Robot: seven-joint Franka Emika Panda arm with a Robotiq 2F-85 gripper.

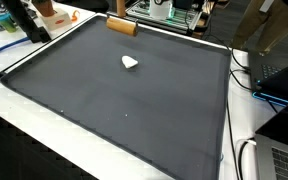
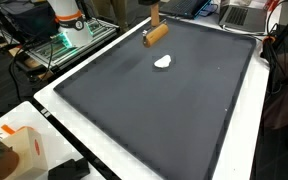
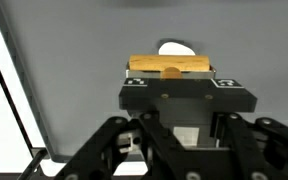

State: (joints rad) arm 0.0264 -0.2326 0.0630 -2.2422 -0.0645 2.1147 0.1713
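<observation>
a: best way to handle this hold?
b: likely so: carry the wooden tool (image 3: 149,66) level, with slow moves and no sudden turns. no harder squeeze than needed. watch the wrist view for any slip or tilt in the grip.
a: anything to steer clear of?
b: a small white lump (image 1: 130,63), crumpled-looking, lying on the dark mat (image 1: 134,110) near the tool yet apart from it. seen just past the tool's far side in the wrist view. better to pass wide of it than to drag wood across it.
a: and the gripper (image 3: 171,76), spread or not?
b: not spread. pressed in tight on the tool, pinching it between the two fingers. nothing else in the grip, nothing else touched.
a: where exactly, the tool?
b: at the far edge of the mat in both exterior views, closer to one corner than to the middle of that edge. not resting on the mat but hanging well above it.
a: not low or close to the surface, then?
b: no, held well up. worth checking the height before any sideways move, to avoid scraping the mat.
</observation>
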